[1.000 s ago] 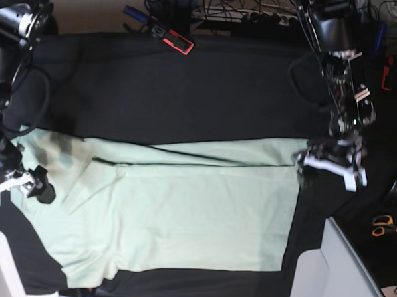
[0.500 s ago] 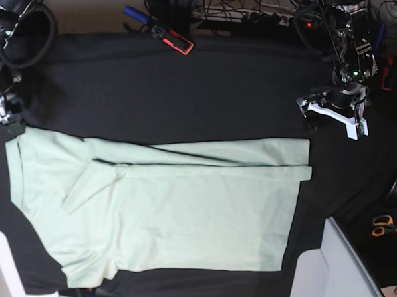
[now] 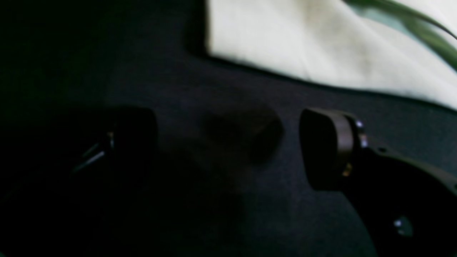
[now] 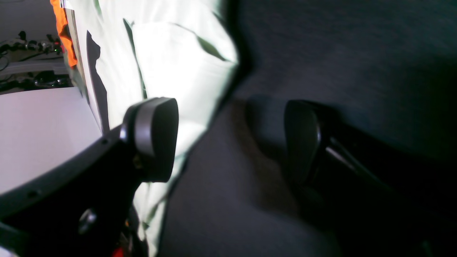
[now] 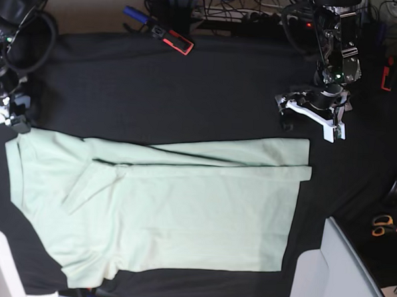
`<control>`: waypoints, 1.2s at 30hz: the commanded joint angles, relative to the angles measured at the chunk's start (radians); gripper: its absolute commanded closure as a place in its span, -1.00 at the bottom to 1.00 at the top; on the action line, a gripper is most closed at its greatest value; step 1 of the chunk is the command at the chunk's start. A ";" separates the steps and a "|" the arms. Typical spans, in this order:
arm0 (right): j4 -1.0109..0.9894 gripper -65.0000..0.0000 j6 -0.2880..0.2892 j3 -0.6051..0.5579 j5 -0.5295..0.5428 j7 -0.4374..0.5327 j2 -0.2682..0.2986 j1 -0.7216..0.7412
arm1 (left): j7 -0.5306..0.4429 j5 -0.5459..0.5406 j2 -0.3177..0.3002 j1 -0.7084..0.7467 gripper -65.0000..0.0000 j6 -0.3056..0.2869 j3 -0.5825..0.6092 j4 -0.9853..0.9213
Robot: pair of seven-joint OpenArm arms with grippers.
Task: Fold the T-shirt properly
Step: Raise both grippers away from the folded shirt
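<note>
Base view: the left gripper (image 5: 309,120) hangs spread wide and empty at two o'clock, just above the T-shirt (image 5: 182,207); the right gripper (image 5: 7,115), likewise wide and empty, sits at nine o'clock.

T-shirt (image 5: 162,206) lay flat on the surface (image 5: 188,88), left end effector (image 5: 310,118) sat just behind its right end, right end effector (image 5: 10,115) at its back left corner, scissors (image 5: 383,225) far right
</note>
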 commanded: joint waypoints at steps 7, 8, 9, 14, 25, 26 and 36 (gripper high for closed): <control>-0.107 -0.35 0.016 0.001 0.017 0.008 0.035 0.101 | -0.011 -0.005 -0.005 0.000 -0.91 -0.009 -0.012 0.011; -0.133 -0.35 0.016 0.001 0.017 0.008 0.043 0.113 | -0.011 -0.005 -0.005 0.001 -0.91 -0.009 -0.012 0.011; -0.162 -0.35 0.016 -0.010 0.017 0.010 0.049 0.127 | -0.011 -0.005 -0.005 0.001 -0.91 -0.009 -0.012 0.011; -0.202 -0.33 0.016 -0.123 0.020 0.097 0.077 0.154 | -0.011 -0.005 -0.005 0.003 -0.91 -0.009 -0.012 0.011; -0.239 1.00 0.016 -0.171 0.020 0.142 0.080 0.173 | -0.011 -0.005 -0.002 -0.008 -0.91 -0.009 -0.013 0.011; -0.239 0.96 0.016 -0.168 0.020 0.142 0.080 0.173 | -0.013 -0.005 -0.002 -0.008 -0.91 -0.009 -0.013 0.011; -0.239 1.00 0.014 -0.174 0.020 0.138 0.080 0.173 | -0.011 -0.018 0.034 -0.075 -0.94 -0.009 -0.010 0.010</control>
